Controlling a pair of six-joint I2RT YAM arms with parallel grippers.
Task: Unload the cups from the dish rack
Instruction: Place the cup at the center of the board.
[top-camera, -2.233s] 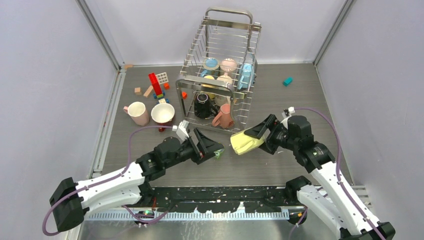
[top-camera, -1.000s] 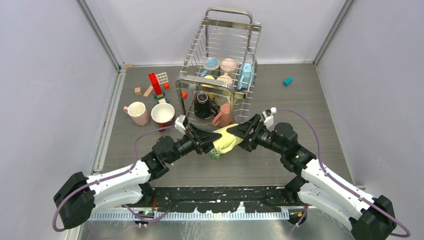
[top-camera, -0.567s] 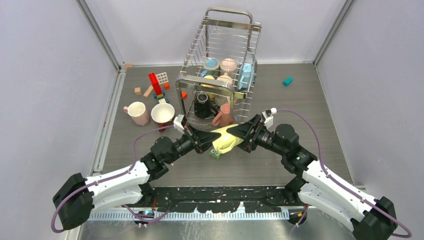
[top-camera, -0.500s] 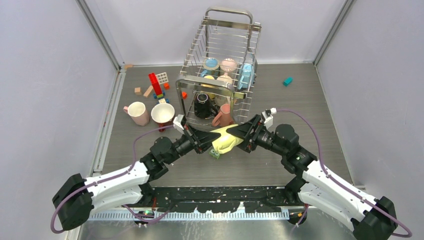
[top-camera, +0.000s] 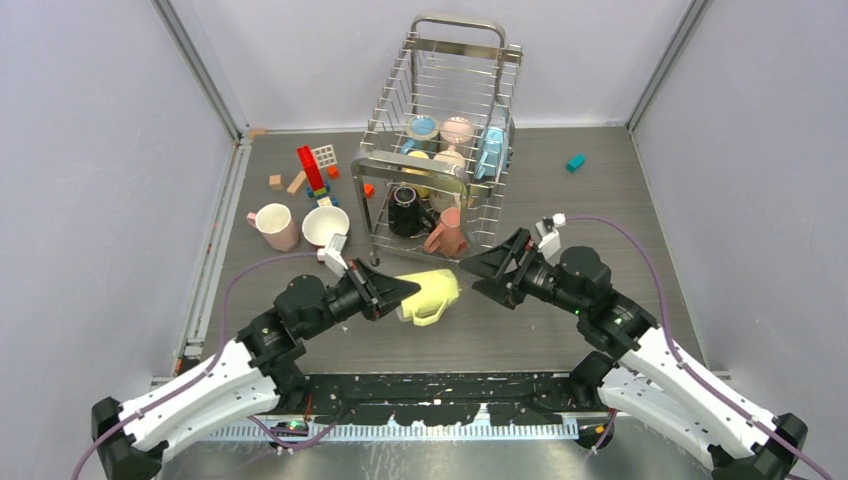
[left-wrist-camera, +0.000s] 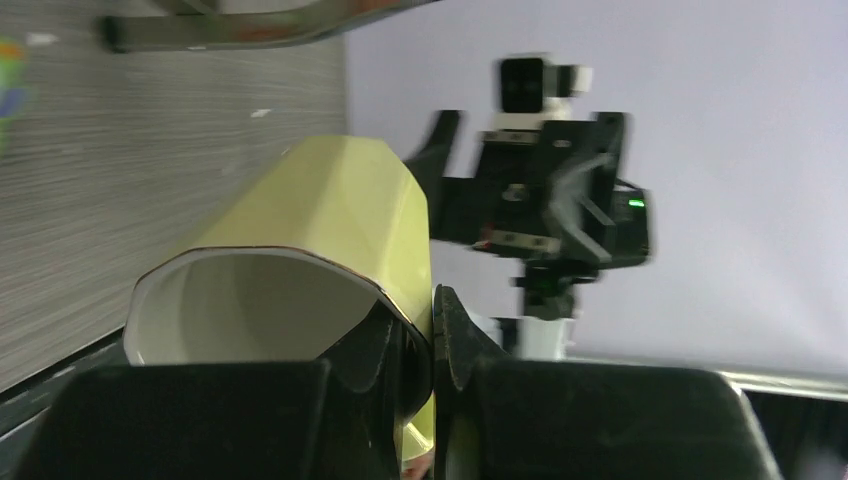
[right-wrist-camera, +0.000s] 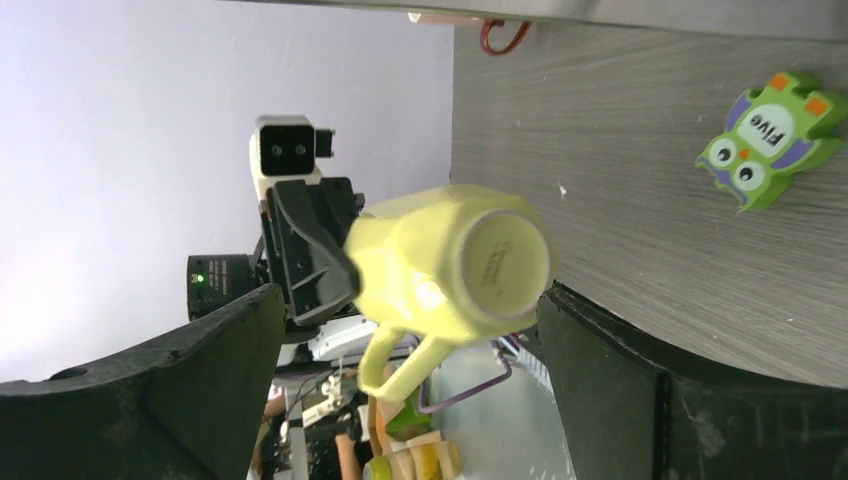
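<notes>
Between the arms, the left gripper (top-camera: 403, 291) now pinches the yellow cup (top-camera: 430, 297) by its rim; the right gripper (top-camera: 470, 280) has let go, fingers (right-wrist-camera: 190, 380) spread, free for another.

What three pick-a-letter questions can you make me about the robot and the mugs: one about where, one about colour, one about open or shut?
1. Where do the pink mug and the white-lined mug stand?
A) left of the dish rack
B) right of it
C) on top of it
2. What colour is the held mug in the left pincer?
A) blue
B) yellow
C) black
3. How is the right pincer?
A) shut on a mug
B) shut on nothing
C) open and empty

Answers: 1 A, both sit to the rack's left. 2 B, the mug gripped by its rim is yellow. 3 C, its jaws stand wide apart, off the mug.
</notes>
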